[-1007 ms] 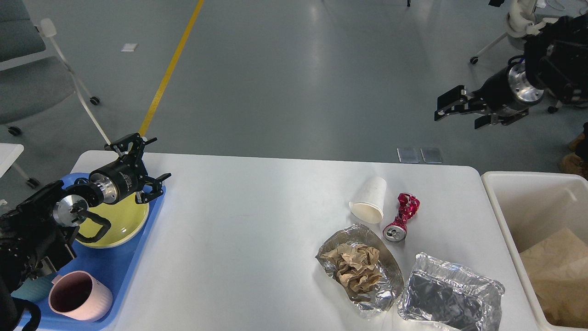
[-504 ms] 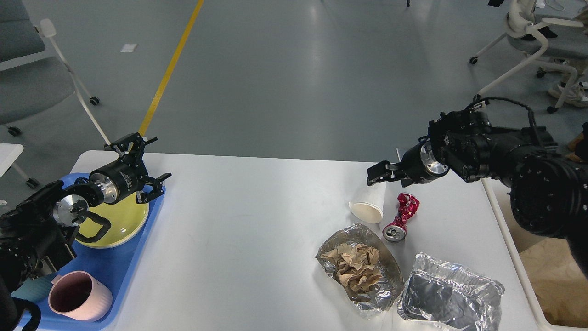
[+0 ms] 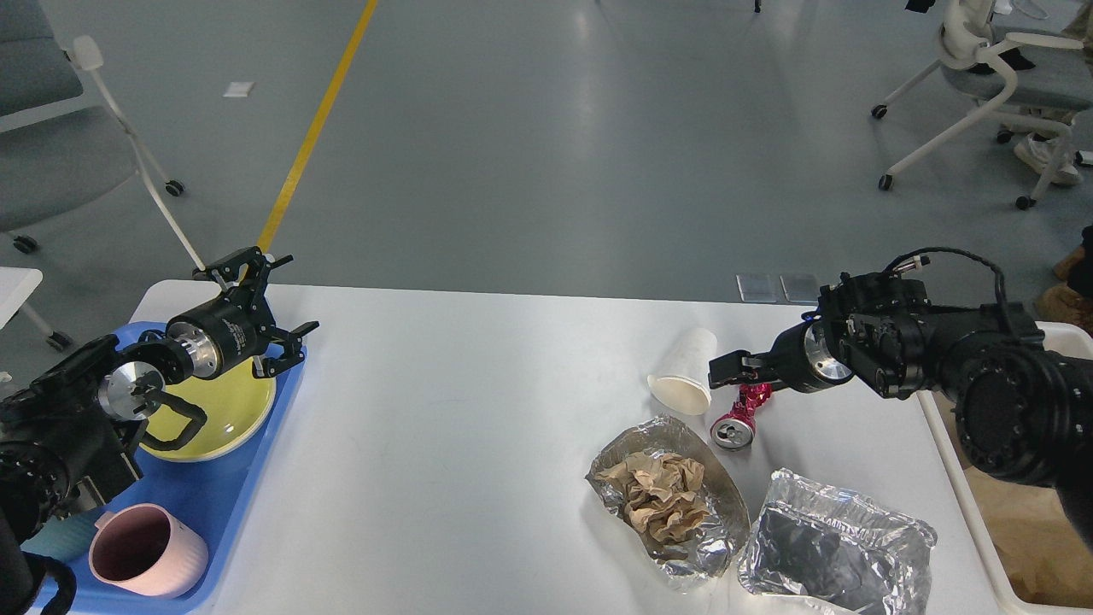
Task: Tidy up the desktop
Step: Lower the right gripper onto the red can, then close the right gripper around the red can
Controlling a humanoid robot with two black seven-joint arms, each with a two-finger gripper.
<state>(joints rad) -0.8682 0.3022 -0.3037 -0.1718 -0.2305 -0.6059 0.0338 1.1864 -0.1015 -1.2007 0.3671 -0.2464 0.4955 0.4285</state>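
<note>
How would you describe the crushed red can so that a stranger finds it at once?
Look at the right half of the white desktop, just beyond the two foil trays. The can lies beside a fallen paper cup, under the right gripper. It is the only red, twisted metal thing there.

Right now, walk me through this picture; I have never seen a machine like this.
This is one view from the robot's own head, looking forward and down at a white desktop. The two black arms are its own. The left tool hangs open over a yellow plate on a blue tray, which also carries a pink mug. The right tool is low over a crushed red can, beside a tipped paper cup; whether it is open cannot be made out. Nearer lie a foil container with crumpled brown paper and an empty foil container. A cream bin stands at the right. Neither tool visibly holds anything.
</note>
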